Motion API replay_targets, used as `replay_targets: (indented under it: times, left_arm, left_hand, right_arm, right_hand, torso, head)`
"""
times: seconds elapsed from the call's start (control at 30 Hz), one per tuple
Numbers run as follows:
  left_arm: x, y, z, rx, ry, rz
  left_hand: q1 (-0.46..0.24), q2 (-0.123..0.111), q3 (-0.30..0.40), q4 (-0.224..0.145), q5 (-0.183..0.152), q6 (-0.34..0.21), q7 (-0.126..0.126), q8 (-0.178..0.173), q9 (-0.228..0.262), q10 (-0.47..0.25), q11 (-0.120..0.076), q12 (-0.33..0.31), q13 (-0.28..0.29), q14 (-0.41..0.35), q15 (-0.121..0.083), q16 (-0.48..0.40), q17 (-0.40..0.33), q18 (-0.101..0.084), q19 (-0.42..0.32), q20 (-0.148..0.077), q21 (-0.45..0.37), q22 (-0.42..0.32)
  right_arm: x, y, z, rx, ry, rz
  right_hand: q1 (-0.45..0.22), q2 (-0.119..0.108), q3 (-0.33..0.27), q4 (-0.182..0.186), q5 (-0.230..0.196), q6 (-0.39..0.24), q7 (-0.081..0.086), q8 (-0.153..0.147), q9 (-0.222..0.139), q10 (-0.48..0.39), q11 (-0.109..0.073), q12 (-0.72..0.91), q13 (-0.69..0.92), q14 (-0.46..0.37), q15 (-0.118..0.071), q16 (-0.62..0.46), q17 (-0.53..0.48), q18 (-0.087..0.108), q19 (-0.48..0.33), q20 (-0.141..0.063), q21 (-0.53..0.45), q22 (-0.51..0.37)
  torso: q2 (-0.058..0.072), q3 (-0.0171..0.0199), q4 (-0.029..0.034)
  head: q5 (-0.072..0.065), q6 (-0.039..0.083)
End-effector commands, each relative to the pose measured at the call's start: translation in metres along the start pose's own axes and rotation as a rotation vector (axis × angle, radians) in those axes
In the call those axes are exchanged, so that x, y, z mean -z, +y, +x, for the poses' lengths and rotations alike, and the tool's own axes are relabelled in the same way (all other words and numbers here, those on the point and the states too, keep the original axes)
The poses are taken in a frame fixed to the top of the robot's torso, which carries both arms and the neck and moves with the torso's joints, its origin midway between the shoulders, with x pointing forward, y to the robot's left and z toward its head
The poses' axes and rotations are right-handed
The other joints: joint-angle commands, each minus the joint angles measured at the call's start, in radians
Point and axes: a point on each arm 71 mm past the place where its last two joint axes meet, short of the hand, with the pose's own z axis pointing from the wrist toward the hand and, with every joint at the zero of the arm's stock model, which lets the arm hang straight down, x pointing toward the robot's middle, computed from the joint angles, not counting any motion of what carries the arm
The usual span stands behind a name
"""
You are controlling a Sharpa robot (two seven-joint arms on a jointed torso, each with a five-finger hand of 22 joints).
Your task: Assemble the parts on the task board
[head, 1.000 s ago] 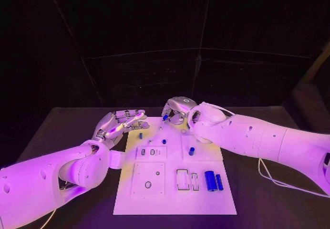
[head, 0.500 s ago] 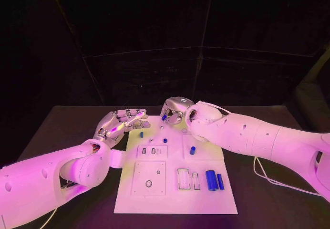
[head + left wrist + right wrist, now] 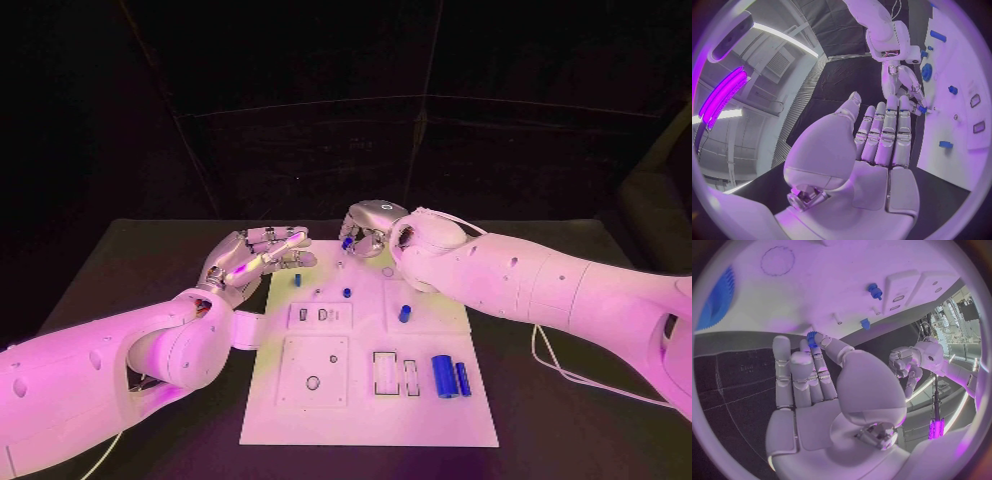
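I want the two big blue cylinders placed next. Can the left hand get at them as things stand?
Probably yes: the left hand holds nothing, and the two blue cylinders lie uncovered on the task board.

Task board: smooth, matt white plate, apparently plastic, with shallow recessed outlines. Parts: smooth blue pieces with a slight sheen, plastic in look. Table: matt black surface. Left hand and right hand: silver metallic fingers, glossy. Arms: smooth, glossy white plastic shells.
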Motion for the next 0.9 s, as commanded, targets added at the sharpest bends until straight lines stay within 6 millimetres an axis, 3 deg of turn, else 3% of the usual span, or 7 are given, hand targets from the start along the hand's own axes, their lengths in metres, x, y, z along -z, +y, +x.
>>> replay_targets:
  times: [0.03, 0.13, 0.47, 0.67, 0.9]
  left_arm:
    - [-0.0003, -0.0015, 0.0017, 0.003, 0.017, 0.007]
    - [-0.0003, -0.0016, 0.0016, 0.003, 0.017, 0.007]
    - [-0.0002, -0.0019, 0.0004, 0.001, 0.014, 0.006]
    - [-0.0003, -0.0018, -0.0003, 0.000, 0.012, 0.006]
    - [-0.0004, -0.0018, -0.0010, -0.002, 0.010, 0.005]
  left_hand:
    - [-0.011, -0.002, 0.001, -0.007, 0.000, -0.001, 0.005, -0.007, -0.002, 0.002, 0.006, -0.003, -0.001, 0.004, 0.003, -0.003, 0.001, 0.013, 0.006, 0.000, 0.000, -0.001]
    - [-0.011, -0.002, 0.001, -0.007, 0.000, -0.001, 0.005, -0.007, -0.002, 0.002, 0.006, -0.003, -0.001, 0.004, 0.003, -0.003, 0.001, 0.013, 0.006, 0.000, 0.000, -0.001]
    - [-0.011, -0.002, 0.001, -0.007, 0.000, -0.001, 0.005, -0.007, -0.002, 0.002, 0.006, -0.003, -0.001, 0.004, 0.003, -0.003, 0.001, 0.013, 0.006, 0.000, 0.000, -0.001]
    - [-0.012, -0.001, 0.001, -0.008, 0.000, -0.002, 0.005, -0.007, -0.002, 0.002, 0.006, -0.004, -0.001, 0.004, 0.003, -0.005, 0.001, 0.013, 0.006, 0.000, 0.000, -0.001]
    - [-0.012, -0.001, 0.001, -0.008, 0.000, -0.002, 0.005, -0.008, -0.002, 0.002, 0.006, -0.004, -0.001, 0.004, 0.003, -0.005, 0.001, 0.013, 0.006, 0.000, -0.001, -0.001]
  right_arm:
    - [-0.0001, 0.0004, 0.0042, 0.018, 0.025, 0.007]
    - [-0.0002, 0.0011, 0.0040, 0.016, 0.020, 0.004]
    - [0.0010, 0.0045, 0.0046, 0.005, 0.033, -0.011]
    - [0.0021, 0.0081, 0.0050, -0.004, 0.041, -0.024]
    - [0.0028, 0.0065, 0.0038, -0.007, 0.028, -0.019]
  right_hand:
    - [-0.017, -0.037, -0.012, 0.009, -0.006, -0.073, 0.004, -0.003, -0.002, -0.065, 0.013, -0.012, -0.003, -0.028, 0.009, -0.042, -0.065, 0.014, -0.036, 0.011, -0.029, -0.043]
    - [-0.017, -0.049, -0.029, 0.015, -0.004, -0.102, 0.000, -0.002, 0.000, -0.094, 0.014, -0.007, -0.001, -0.036, 0.009, -0.055, -0.087, 0.015, -0.041, 0.015, -0.038, -0.049]
    - [-0.008, -0.037, -0.037, 0.029, 0.006, -0.078, -0.001, 0.008, 0.005, -0.069, 0.010, 0.024, 0.002, -0.017, 0.005, -0.028, -0.052, 0.015, -0.033, 0.012, -0.039, -0.055]
    - [0.004, -0.023, -0.026, 0.036, 0.011, -0.045, -0.004, 0.017, 0.009, -0.011, -0.002, 0.058, 0.005, 0.000, -0.004, 0.003, -0.013, 0.010, -0.003, 0.006, -0.017, -0.024]
    - [0.011, -0.023, -0.020, 0.034, 0.009, -0.042, -0.003, 0.014, 0.007, -0.016, -0.001, 0.054, 0.000, -0.001, -0.004, 0.000, -0.020, 0.010, -0.004, 0.003, -0.016, -0.028]
  torso:
    - [0.000, -0.0001, -0.0008]
    - [0.001, 0.0000, 0.0006]
    - [0.002, -0.0001, -0.0005]
    - [0.002, -0.0001, 0.0003]
    - [0.002, -0.0004, 0.0003]
  head:
    - [0.001, 0.001]
    - [0.000, 0.000]
    - [0.000, -0.001]
    - [0.000, -0.003]
    - [0.000, -0.002]
